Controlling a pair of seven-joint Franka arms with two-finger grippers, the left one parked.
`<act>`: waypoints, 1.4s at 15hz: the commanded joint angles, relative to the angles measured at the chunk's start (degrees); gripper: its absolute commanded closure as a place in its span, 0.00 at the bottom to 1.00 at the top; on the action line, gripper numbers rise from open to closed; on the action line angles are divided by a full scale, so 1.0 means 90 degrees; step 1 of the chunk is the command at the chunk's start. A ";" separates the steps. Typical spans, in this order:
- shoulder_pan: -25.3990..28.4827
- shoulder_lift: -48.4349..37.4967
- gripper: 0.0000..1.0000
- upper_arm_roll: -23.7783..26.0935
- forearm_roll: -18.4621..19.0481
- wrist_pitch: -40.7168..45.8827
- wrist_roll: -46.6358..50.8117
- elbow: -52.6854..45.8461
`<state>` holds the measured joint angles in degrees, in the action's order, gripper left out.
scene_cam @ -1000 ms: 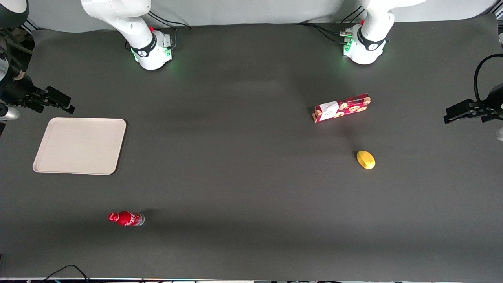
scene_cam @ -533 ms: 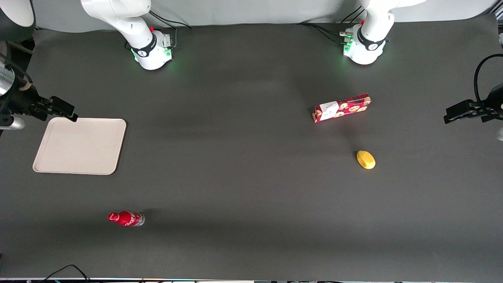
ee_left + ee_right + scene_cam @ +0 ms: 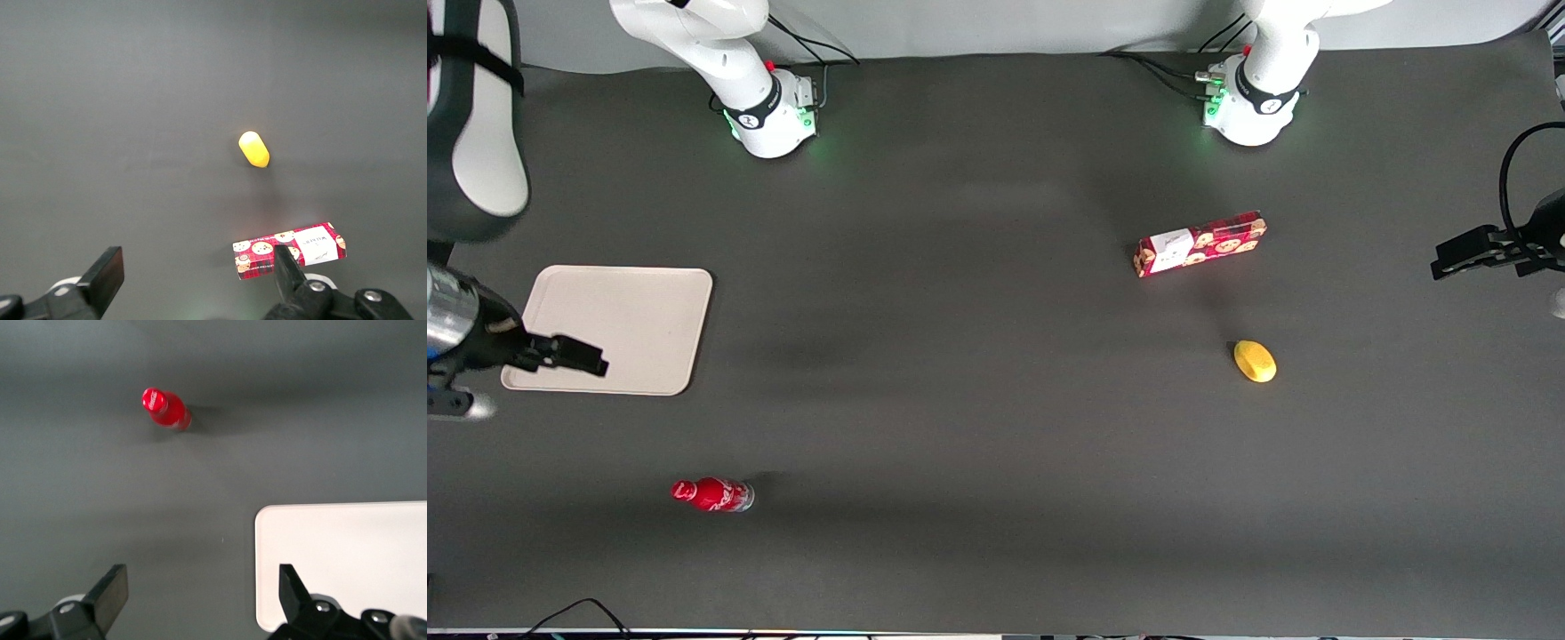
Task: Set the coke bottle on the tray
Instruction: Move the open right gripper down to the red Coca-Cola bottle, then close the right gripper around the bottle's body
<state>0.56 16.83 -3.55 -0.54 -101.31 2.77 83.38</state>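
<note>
Red coke bottle point(image 3: 166, 409) with white script upright, well ahead of my wide-spread jaws; gripper point(image 3: 596, 360) over flat beige plastic tray point(image 3: 649, 293) corner, reaching.

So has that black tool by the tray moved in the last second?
Yes. The tool has come nearer the front camera, from the tray's farther corner to its nearer edge, toward the coke bottle. Its fingers stand open.
</note>
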 commanded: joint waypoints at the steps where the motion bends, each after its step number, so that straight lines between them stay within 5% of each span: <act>1: -0.0023 0.1204 0.00 0.0063 -0.0067 -0.0138 -0.0297 -0.1090; 10: 0.0163 0.2924 0.00 0.0315 -0.0067 -0.1603 -0.0142 -0.2106; 21: 0.0153 0.3433 0.00 0.0346 -0.0038 -0.2152 -0.0200 -0.2057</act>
<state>2.10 46.73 -0.65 -0.54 -120.83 1.62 66.66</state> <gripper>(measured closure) 0.000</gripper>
